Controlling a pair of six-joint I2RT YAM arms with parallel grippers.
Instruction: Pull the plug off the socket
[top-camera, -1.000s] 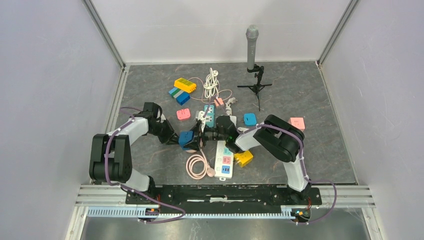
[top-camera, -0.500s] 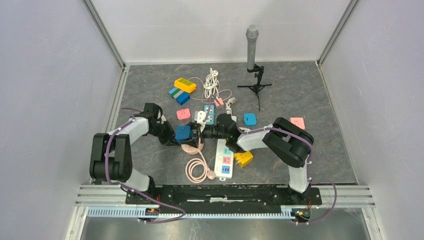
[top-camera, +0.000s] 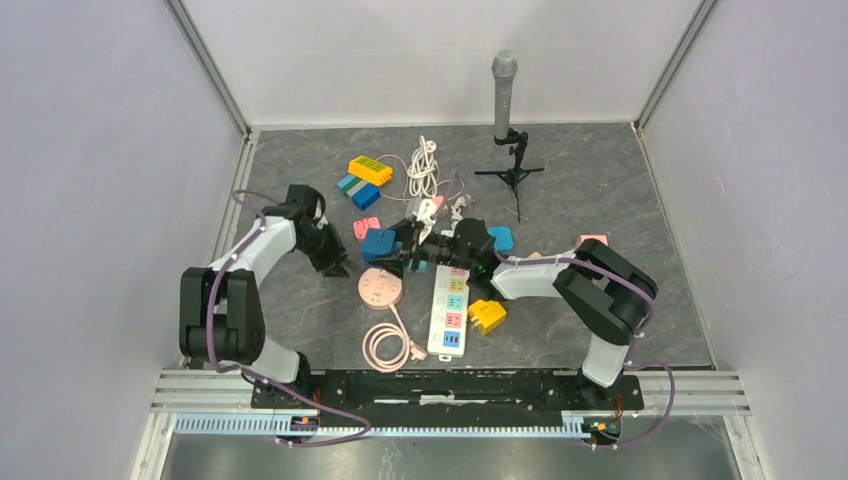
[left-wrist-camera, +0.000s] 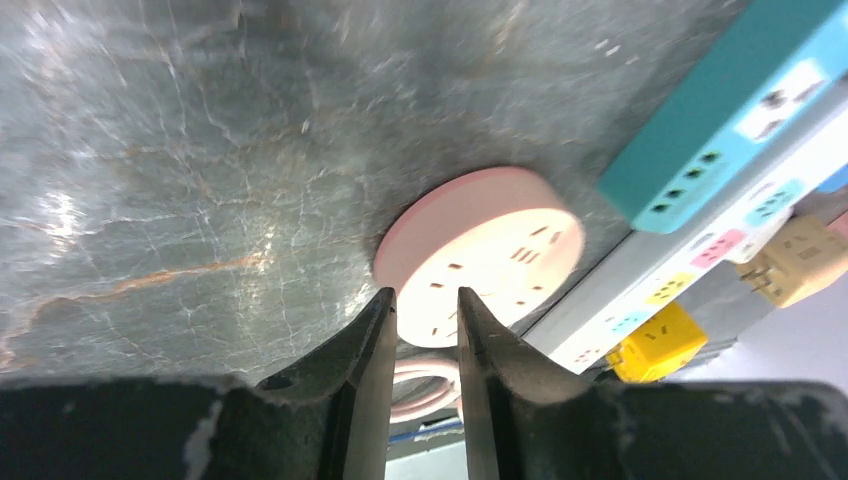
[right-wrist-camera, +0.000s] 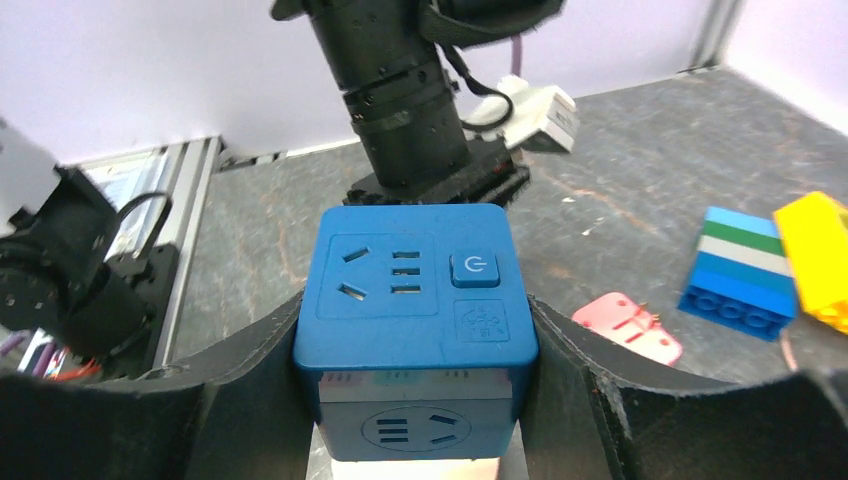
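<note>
Since a second ago, the blue cube plug (top-camera: 378, 243) is sitting farther back. The round pink socket (top-camera: 380, 289) that it covered before is lying bare on the tabletop (top-camera: 300, 320). The left hand (top-camera: 335, 264) is now drawn back to the left of both.

The right hand (right-wrist-camera: 415, 380) is gripping the cube by two opposite sides, its fingers pressing flat against the blue walls. The face with the socket holes and power button is turning up toward the wrist camera. In the overhead view the cube is standing clear of the pink socket, just behind it and not touching.

The left hand is holding nothing. Its fingers are standing a narrow slit apart, pointing at the near rim of the pink socket; whether they are touching it cannot be told. The socket's pink cord (top-camera: 385, 343) is curling toward the arm bases. A white power strip (top-camera: 449, 318) is lying just right of the socket, with a yellow cube (top-camera: 487, 315) beside it.
</note>
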